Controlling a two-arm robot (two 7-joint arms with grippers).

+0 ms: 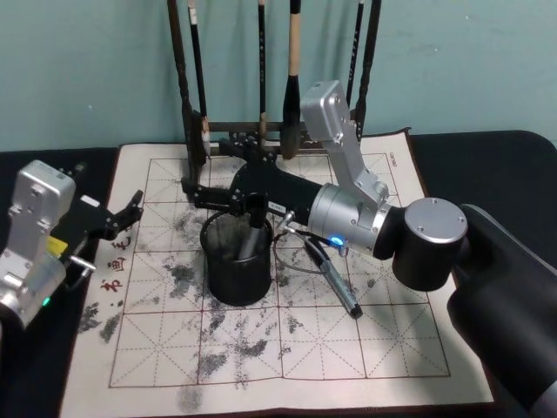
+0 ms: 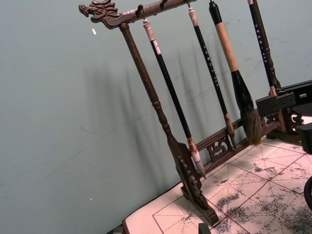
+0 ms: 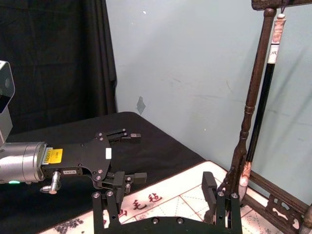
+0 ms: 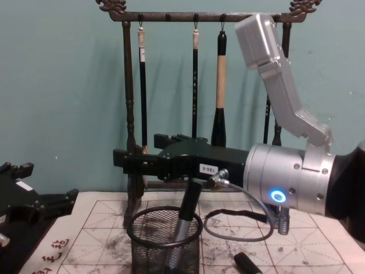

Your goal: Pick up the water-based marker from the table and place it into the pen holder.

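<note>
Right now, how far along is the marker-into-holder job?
Done: a marker stands slanted inside the pen holder, leaning on its rim. In hand: nothing. The right gripper hovers above the holder, fingers spread wide, not clamping the marker. Left: probably just drawing that arm clear. A second pen lies on the mat beside the holder. The left gripper sits open at the mat's left edge.

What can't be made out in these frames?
- Marker top: chest view, hidden under the right gripper; contact unclear.
- Marker tip: inside the pen holder, blurred by mesh.
- Second pen on the table: chest view, cut off by the bottom edge.
</note>
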